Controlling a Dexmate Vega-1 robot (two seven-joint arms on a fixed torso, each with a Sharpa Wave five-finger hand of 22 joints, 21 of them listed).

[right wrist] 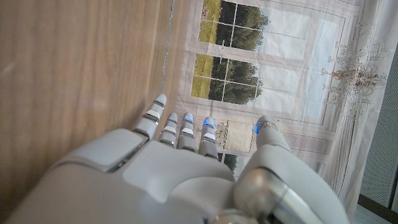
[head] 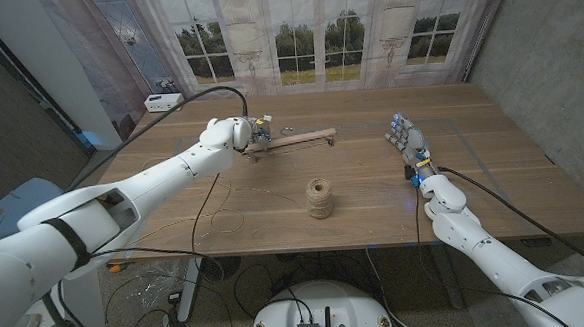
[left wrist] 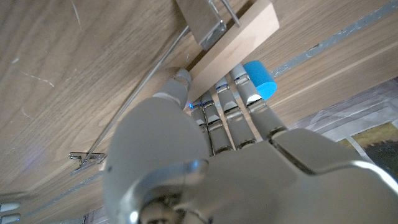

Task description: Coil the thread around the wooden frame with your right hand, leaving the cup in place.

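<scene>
lying well left of the open right hand [head: 407, 142], wooden frame [head: 293, 138].

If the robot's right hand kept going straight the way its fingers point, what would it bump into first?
Probably nothing on the table. The right hand points toward the far table edge and the curtained window; that stretch looks free, though depth is hard to judge.

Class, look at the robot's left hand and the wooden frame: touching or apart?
Touching. The left wrist view shows the left hand gripping the wooden frame, thumb and fingers pressed against its sides.
</scene>
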